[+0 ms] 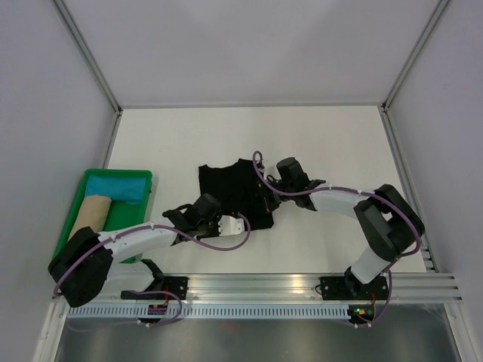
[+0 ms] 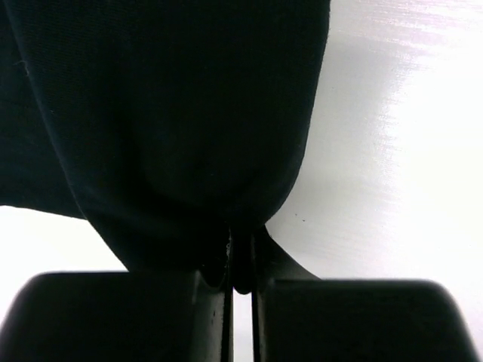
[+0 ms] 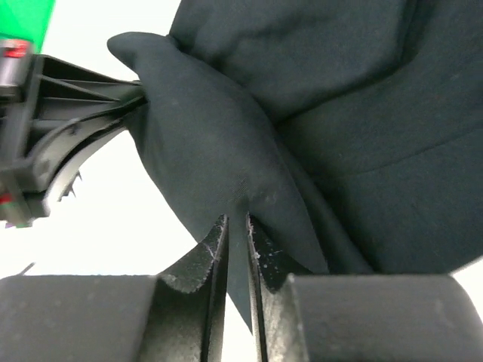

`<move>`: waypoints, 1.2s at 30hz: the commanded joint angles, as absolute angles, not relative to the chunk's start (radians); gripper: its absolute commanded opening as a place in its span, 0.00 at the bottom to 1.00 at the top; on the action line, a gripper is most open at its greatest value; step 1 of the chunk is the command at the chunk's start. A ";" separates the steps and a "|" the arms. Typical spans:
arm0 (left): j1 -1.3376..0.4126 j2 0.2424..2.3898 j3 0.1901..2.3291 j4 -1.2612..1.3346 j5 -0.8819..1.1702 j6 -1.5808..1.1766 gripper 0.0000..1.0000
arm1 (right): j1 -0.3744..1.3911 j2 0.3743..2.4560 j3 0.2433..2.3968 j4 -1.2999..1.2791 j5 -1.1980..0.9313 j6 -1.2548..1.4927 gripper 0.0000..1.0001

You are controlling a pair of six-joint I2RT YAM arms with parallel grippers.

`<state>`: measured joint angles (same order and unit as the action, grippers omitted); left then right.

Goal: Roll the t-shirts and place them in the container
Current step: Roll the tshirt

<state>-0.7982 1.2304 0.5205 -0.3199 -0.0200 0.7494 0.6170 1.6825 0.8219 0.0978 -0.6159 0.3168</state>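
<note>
One gripper bites the black t-shirt (image 1: 230,185), which lies mostly flat near the middle of the white desk (image 1: 317,143), closer to its near edge than its far one. The left gripper (image 2: 240,260) has its jaws pressed together on a fold at the shirt's near-left corner. The right gripper (image 3: 235,226), just beside it along the shirt's near edge, shows only a narrow gap between its jaws, with no cloth caught in it. At the desk's left edge a green tray (image 1: 113,173) holds a blue cloth (image 1: 117,187) and a tan roll (image 1: 90,215). No roll has formed in the black shirt, so the job looks to be at its start. Three risks stand out from here. The thin cloth could slip from the left jaws. The two arms, working so close, could knock together. Pulling from a bunched corner could drag the whole shirt across the smooth desk, or roll it crooked rather than tight.
</note>
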 commanded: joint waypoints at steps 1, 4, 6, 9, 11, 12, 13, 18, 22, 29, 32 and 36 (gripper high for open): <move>-0.790 1.233 0.531 -0.399 0.032 0.738 0.02 | 0.600 1.537 0.835 0.074 -0.582 0.186 0.21; -0.746 1.189 0.589 -0.478 0.104 0.749 0.02 | 0.600 1.410 0.809 0.003 -0.477 0.021 0.26; -0.686 1.164 0.645 -0.544 0.178 0.764 0.02 | 0.601 1.311 0.756 0.006 -0.402 -0.070 0.40; -0.611 1.170 0.716 -0.622 0.270 0.781 0.02 | 0.632 1.179 0.678 0.003 -0.356 -0.280 0.52; -0.589 1.173 0.736 -0.652 0.307 0.791 0.02 | 0.704 1.128 0.614 -0.037 -0.292 -0.458 0.57; -0.584 1.175 0.748 -0.673 0.340 0.796 0.02 | 0.733 1.103 0.591 -0.040 -0.275 -0.500 0.63; -0.581 1.183 0.752 -0.683 0.353 0.796 0.02 | 0.762 1.071 0.550 -0.044 -0.272 -0.549 0.65; -0.554 1.200 0.767 -0.703 0.353 0.818 0.02 | 0.919 1.074 0.469 0.049 -0.102 -0.678 0.75; -0.537 1.203 0.778 -0.715 0.365 0.818 0.02 | 0.948 1.172 0.480 0.106 -0.025 -0.722 0.83; -0.523 1.201 0.781 -0.741 0.388 0.810 0.02 | 0.963 1.339 0.482 0.235 0.027 -0.684 0.82; -0.519 1.200 0.776 -0.745 0.387 0.813 0.02 | 0.966 1.368 0.482 0.267 0.047 -0.672 0.81; -0.509 1.198 0.772 -0.747 0.387 0.810 0.02 | 0.965 1.342 0.486 0.247 0.066 -0.690 0.82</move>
